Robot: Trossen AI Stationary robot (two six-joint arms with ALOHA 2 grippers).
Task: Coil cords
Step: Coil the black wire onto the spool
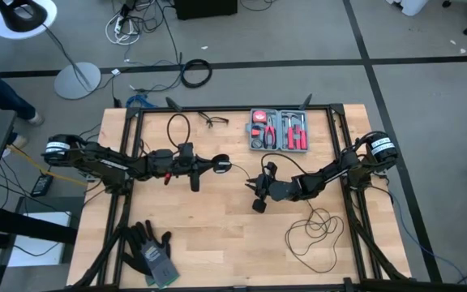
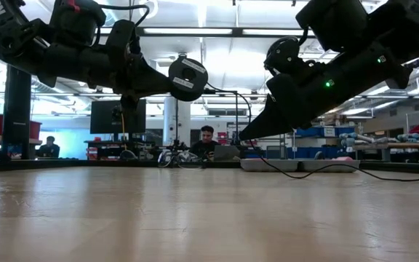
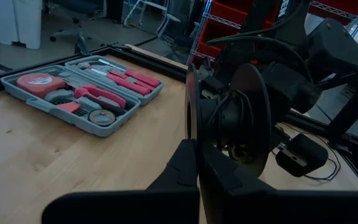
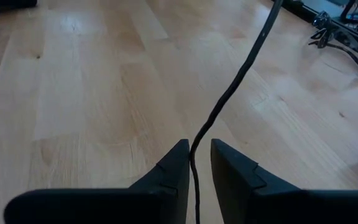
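Right wrist view, cable (image 4: 229, 93) between right hand (image 4: 194, 163) fingers

Two arms, dark, near-black, jointed segments. White-banded round joint at each arm's outer end. Left arm (image 1: 112, 162): small red spots near wrist, thin black wires looped along it. Right arm (image 1: 331, 172): green light lit on housing in low view. Each hand: two dark, wedge-shaped fingers (image 4: 229, 174), matte, angular.

Grey carpet floor (image 1: 428, 89) surrounds the wooden counter (image 1: 217, 235); ceiling strip lights (image 2: 217, 30) glow above, red shelving (image 3: 229, 18) behind.
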